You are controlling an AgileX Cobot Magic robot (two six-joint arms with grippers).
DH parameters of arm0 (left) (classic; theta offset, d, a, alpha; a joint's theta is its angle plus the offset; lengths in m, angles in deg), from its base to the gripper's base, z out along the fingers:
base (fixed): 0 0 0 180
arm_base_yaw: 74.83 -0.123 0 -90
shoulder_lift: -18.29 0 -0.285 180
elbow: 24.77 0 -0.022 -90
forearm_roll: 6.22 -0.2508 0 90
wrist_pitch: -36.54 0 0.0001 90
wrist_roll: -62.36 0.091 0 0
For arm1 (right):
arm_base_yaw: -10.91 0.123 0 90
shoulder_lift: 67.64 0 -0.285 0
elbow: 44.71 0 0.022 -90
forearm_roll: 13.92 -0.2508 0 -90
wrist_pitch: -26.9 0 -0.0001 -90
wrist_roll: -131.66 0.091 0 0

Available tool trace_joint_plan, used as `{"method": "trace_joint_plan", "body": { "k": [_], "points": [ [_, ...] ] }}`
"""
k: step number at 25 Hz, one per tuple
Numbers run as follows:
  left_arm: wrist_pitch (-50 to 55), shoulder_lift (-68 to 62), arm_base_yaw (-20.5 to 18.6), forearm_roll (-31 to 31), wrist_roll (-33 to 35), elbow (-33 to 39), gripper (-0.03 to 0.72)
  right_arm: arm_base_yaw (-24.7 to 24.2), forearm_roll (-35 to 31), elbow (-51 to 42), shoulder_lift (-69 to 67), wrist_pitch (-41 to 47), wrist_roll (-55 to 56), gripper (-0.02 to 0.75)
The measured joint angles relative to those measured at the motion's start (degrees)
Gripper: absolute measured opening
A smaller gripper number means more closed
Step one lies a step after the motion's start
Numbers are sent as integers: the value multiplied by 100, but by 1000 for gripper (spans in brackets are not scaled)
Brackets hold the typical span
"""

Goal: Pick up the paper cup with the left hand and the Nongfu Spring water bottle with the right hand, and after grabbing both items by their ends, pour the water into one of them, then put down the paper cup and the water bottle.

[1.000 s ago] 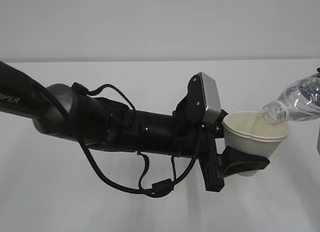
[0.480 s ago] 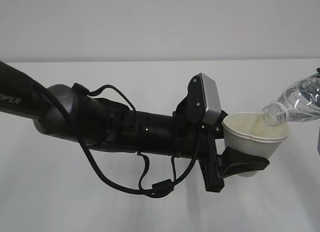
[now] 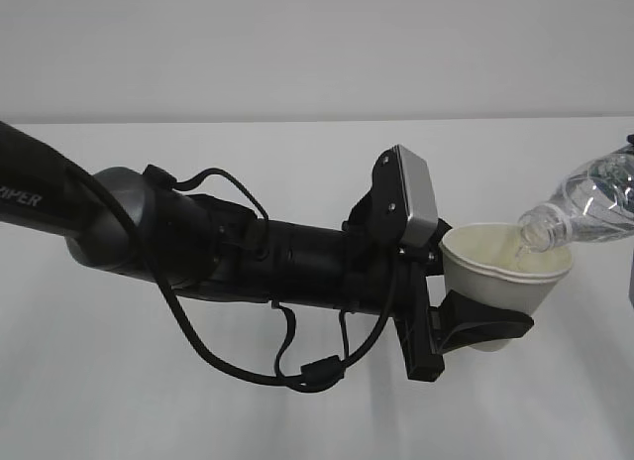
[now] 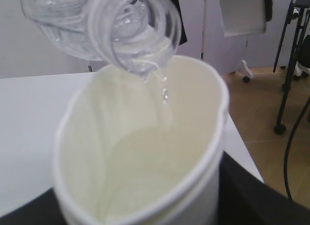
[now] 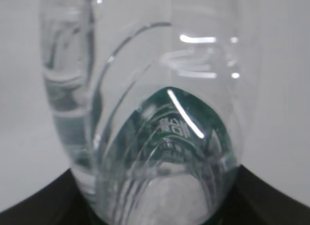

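My left gripper is shut on the lower part of the white paper cup and holds it upright above the table. Black fingers show on both sides of the cup in the left wrist view. The clear Nongfu Spring water bottle comes in tilted from the right, its open mouth over the cup's rim. Water trickles from the bottle's mouth into the cup, where a shallow pool lies. In the right wrist view the bottle with its green label sits between black fingers shut on its base.
The white table lies below both arms, with a pale wall behind. The thick left arm with looping cables spans the left half of the exterior view. Past the table's right edge are wooden floor and black chair legs.
The bottle's mouth has dipped slightly lower over the cup's rim. The left arm and the cup have stayed put.
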Motion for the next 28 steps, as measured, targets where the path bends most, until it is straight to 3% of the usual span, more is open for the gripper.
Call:
{"method": "trace_joint_plan", "body": {
  "k": [28],
  "points": [
    [0, 0, 0, 0, -12, 0, 430, 0, 0, 0, 0, 0, -20, 447]
  ]
}}
